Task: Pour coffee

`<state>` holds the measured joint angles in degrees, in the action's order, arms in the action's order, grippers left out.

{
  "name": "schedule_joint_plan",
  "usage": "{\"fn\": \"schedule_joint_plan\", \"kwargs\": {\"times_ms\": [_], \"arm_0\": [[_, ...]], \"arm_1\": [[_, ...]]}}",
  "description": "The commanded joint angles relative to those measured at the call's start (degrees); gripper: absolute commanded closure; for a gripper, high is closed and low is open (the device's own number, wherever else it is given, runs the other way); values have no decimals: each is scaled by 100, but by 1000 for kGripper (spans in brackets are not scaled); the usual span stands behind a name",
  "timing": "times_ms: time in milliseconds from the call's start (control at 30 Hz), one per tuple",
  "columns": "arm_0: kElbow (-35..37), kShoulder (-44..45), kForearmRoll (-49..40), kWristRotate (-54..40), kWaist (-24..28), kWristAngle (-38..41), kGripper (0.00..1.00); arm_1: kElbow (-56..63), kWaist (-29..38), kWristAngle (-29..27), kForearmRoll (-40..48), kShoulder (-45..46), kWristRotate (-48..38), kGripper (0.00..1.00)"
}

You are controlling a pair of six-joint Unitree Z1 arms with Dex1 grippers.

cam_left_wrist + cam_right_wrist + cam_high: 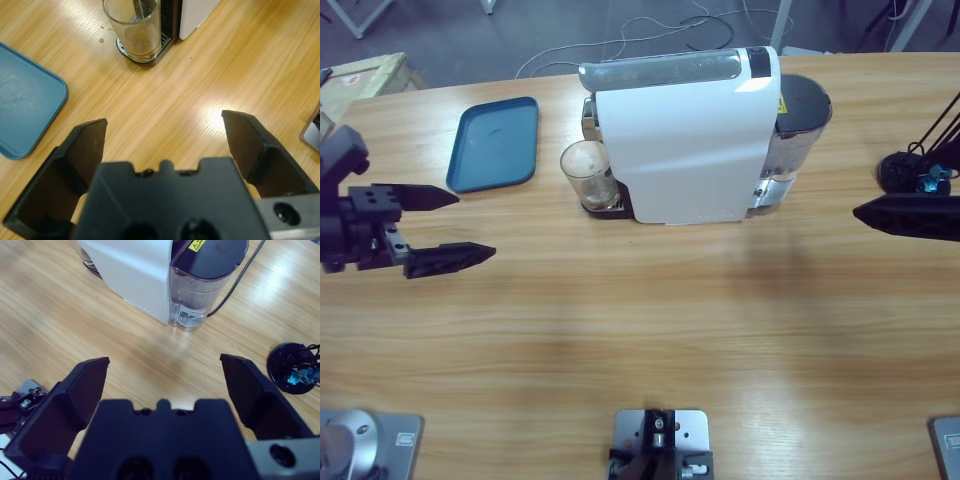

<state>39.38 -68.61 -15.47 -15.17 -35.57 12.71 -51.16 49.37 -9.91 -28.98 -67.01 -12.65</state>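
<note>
While the white, box-shaped coffee machine (690,140) stands at the far middle of the long wooden table (650,330), a small clear glass tumbler (586,172) sits on its black drip tray, holding a shallow layer of brown coffee (140,44). Just beside it lies a flat blue plastic tray (495,143). Well short of the glass, the left gripper (447,227) hovers with jaws spread wide. Opposite, the right gripper (165,385) likewise gapes, holding nothing.

**Three views around the coffee machine**

The high view looks obliquely down on the bench (640,330). The left wrist view faces the table short of the glass (134,30) at the coffee machine (685,135). The right wrist view faces the machine's water tank (200,285); all share it.
</note>
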Motion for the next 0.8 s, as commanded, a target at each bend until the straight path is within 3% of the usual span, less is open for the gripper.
{"fn": "schedule_joint_plan", "kwargs": {"times_ms": [33, 200, 333, 533, 800], "arm_0": [[-141, 93, 53, -39, -55, -14, 3], [-94, 49, 78, -114, -54, 2, 0], [-46, -220, 730, -137, 147, 46, 0], [244, -1412, 1853, -1027, 975, 1234, 0], [149, -2329, 2699, -1802, 999, 2104, 23]], "arm_1": [[141, 73, -38, 50, -42, 34, 0], [145, 94, -11, 31, -32, 34, 0], [197, 106, 6, 15, -23, 34, 0], [271, 106, 15, 8, -139, 22, 0], [290, 108, 71, 15, -297, -1, 0]]}}
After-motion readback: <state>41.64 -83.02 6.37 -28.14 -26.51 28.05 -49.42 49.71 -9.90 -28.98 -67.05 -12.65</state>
